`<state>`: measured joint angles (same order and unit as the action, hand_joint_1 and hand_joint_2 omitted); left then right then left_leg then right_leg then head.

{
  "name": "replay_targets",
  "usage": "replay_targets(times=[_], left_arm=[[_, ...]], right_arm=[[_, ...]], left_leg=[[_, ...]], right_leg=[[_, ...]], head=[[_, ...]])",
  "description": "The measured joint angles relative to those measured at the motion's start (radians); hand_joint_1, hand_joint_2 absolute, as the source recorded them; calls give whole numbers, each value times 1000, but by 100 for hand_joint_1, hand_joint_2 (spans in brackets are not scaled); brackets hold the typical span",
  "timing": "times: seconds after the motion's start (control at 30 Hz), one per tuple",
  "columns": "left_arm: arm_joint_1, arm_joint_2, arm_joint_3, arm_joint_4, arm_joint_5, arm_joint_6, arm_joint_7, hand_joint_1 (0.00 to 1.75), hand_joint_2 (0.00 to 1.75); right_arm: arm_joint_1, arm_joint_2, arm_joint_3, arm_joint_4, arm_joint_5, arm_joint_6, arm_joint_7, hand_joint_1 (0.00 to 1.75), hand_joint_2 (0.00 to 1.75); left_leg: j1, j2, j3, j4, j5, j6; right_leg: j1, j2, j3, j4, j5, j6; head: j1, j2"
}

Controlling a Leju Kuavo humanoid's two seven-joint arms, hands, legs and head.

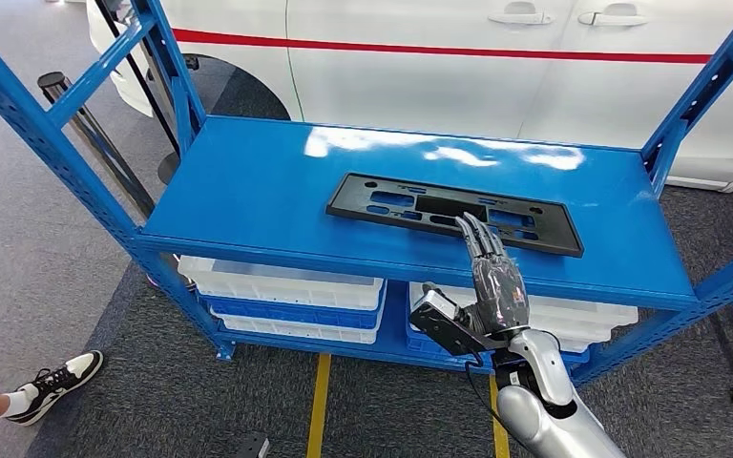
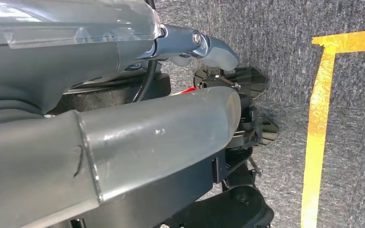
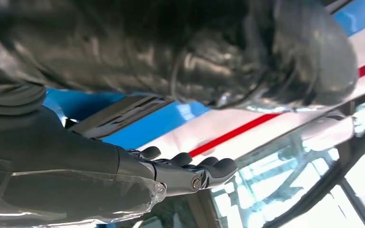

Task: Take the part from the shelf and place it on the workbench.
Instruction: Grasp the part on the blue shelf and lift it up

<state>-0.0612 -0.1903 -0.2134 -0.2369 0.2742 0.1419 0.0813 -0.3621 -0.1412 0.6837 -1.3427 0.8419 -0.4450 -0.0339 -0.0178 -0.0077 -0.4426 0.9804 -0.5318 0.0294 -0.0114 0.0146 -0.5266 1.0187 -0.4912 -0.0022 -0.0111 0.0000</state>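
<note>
Your robot's right arm point(image 1: 544, 401) is smooth silver metal with a black cable along its wrist. Its right hand point(image 1: 494, 277) has dark grey fingers and a glossy clear wrap over the palm, and a black boxy camera module point(image 1: 447, 324) sits beside the wrist. Its left hand point(image 2: 123, 95) shows a thick grey thumb and clear plastic cover.
</note>
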Motion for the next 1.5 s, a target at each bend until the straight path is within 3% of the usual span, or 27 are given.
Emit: replay_targets(times=[0.2, 0.3, 0.33, 0.37, 0.43, 0.47, 0.5, 0.53, 0.6, 0.63, 0.67, 0.7, 0.8, 0.87, 0.97, 1.0, 1.03, 1.07, 1.13, 1.2, 1.3, 1.33, 1.43, 1.5], left_arm=[[0, 2, 0, 0, 3, 0, -5, 0, 0], [-1, 1, 0, -1, 7, 1, -9, 0, 0], [-2, 1, 0, -1, 8, 2, -11, 0, 0], [-1, 1, 0, -2, 9, 2, -12, 0, 0], [0, 1, 0, -2, 11, 3, -14, 0, 0], [1, 1, 0, -2, 12, 3, -15, 0, 0], [3, 1, 0, -2, 12, 3, -16, 0, 0], [4, 1, 0, -2, 13, 3, -17, 0, 0], [6, 1, 0, -1, 15, 3, -20, 0, 0], [6, 1, 0, -1, 16, 3, -20, 0, 0], [6, 1, 0, -1, 16, 3, -21, 0, 0], [5, 2, 0, -1, 17, 3, -22, 0, 0], [2, 2, 0, -2, 17, 4, -24, 0, 0], [0, 2, 0, -3, 17, 4, -25, 0, 0], [-1, 3, 0, -3, 18, 4, -27, 0, 0], [-1, 3, 0, -3, 18, 4, -28, 0, 0], [-1, 4, 0, -3, 18, 4, -29, 0, 0], [-2, 4, 0, -3, 18, 4, -29, 0, 0], [0, 5, 0, -3, 19, 4, -29, 0, 0], [4, 7, 0, -3, 20, 4, -29, 0, 0], [3, 7, 0, -3, 20, 4, -30, 0, 0], [3, 6, 0, -4, 20, 5, -31, 0, 0], [5, 4, 0, -5, 23, 6, -34, 0, 0], [4, 4, -1, -5, 27, 6, -34, 0, 0]], right_arm=[[2, 0, 28, -43, -1, 1, -3, 0, 0], [1, 0, 37, -65, -6, 1, -9, 0, 0], [0, -1, 39, -73, -9, 1, -12, 0, 0], [0, -1, 41, -81, -12, 1, -14, 0, 0], [3, -2, 46, -92, -19, 2, -18, 0, 0], [7, -3, 48, -96, -22, 2, -19, 0, 0], [10, -5, 52, -99, -23, 3, -21, 0, 0], [12, -6, 54, -104, -25, 4, -22, 0, 0], [13, -10, 59, -114, -30, 6, -24, 0, 0], [13, -13, 60, -119, -33, 7, -25, 0, 0], [13, -15, 62, -125, -36, 9, -25, 0, 0], [14, -16, 64, -130, -37, 11, -26, 0, 0], [14, -20, 70, -145, -38, 14, -28, 0, 0], [13, -21, 71, -152, -38, 15, -28, 0, 0], [14, -22, 74, -155, -38, 16, -29, 0, 131], [15, -22, 76, -155, -38, 17, -29, 0, 175], [16, -23, 77, -155, -38, 17, -29, 0, 175], [16, -23, 78, -155, -38, 18, -29, 0, 175], [16, -23, 81, -155, -36, 19, -29, 0, 175], [15, -23, 84, -155, -35, 21, -29, 0, 175], [14, -23, 88, -156, -35, 22, -28, 0, 175], [14, -24, 89, -158, -33, 23, -27, 0, 175], [6, -27, 90, -162, -15, 34, -16, 0, 175], [-1, -32, 93, -160, -4, 51, -7, 0, 175]], left_leg=[[-4, 0, -6, 5, 0, 3], [3, 1, -3, -14, 9, 17], [7, 2, 3, -24, 15, 23], [11, 3, 9, -33, 19, 28], [12, 5, 12, -37, 18, 31], [12, 4, 15, -37, 14, 30], [12, 3, 20, -36, 9, 29], [13, 2, 29, -36, 1, 26], [16, 0, 51, -33, -21, 17], [16, 0, 58, -29, -34, 11], [15, 1, 59, -24, -44, 5], [14, 1, 56, -22, -51, 0], [13, 4, 60, -21, -67, -13], [15, 5, 29, 50, -99, -25], [19, 5, -98, 252, -158, -38], [19, 5, -137, 297, -160, -39], [20, 5, -167, 319, -141, -39], [20, 5, -187, 314, -104, -38], [19, 5, -184, 206, 19, -29], [13, 5, -164, 106, 94, -17], [8, 4, -149, 61, 85, -3], [10, 3, -144, 48, 82, -3], [16, -1, -127, 23, 85, -10], [15, -1, -123, 22, 82, -8]], right_leg=[[-3, 0, -2, -3, 4, 7], [0, -1, -6, -2, 4, 16], [2, -2, -19, 20, -6, 18], [2, -4, -43, 63, -23, 20], [-2, -6, -128, 200, -63, 24], [-5, -7, -170, 257, -69, 27], [-7, -8, -198, 283, -56, 29], [-10, -9, -206, 266, -20, 31], [-12, -12, -178, 153, 77, 31], [-11, -13, -157, 97, 106, 30], [-9, -14, -141, 59, 111, 25], [-7, -14, -135, 45, 98, 20], [-5, -10, -123, 32, 68, -2], [-9, -11, -106, 27, 55, -14], [-10, -13, -85, 22, 37, -19], [-10, -13, -78, 22, 32, -19], [-10, -12, -70, 22, 26, -18], [-10, -11, -58, 22, 18, -18], [-10, -7, -30, 21, 0, -15], [-8, -4, -15, 18, -12, -7], [-5, -4, -18, 11, -13, 8], [-3, -6, -17, 7, -11, 10], [2, -9, -5, -3, 1, -2], [2, -10, 0, -8, 3, -5]], head=[[0, 0], [0, 0], [1, 0], [2, 0], [4, 0], [4, 0], [4, 0], [4, 0], [4, 0], [5, 0], [5, 0], [5, 0], [5, 0], [3, 0], [1, 0], [1, 0], [1, 0], [1, 0], [1, 0], [2, 0], [2, 0], [3, 0], [5, 0], [5, 0]])
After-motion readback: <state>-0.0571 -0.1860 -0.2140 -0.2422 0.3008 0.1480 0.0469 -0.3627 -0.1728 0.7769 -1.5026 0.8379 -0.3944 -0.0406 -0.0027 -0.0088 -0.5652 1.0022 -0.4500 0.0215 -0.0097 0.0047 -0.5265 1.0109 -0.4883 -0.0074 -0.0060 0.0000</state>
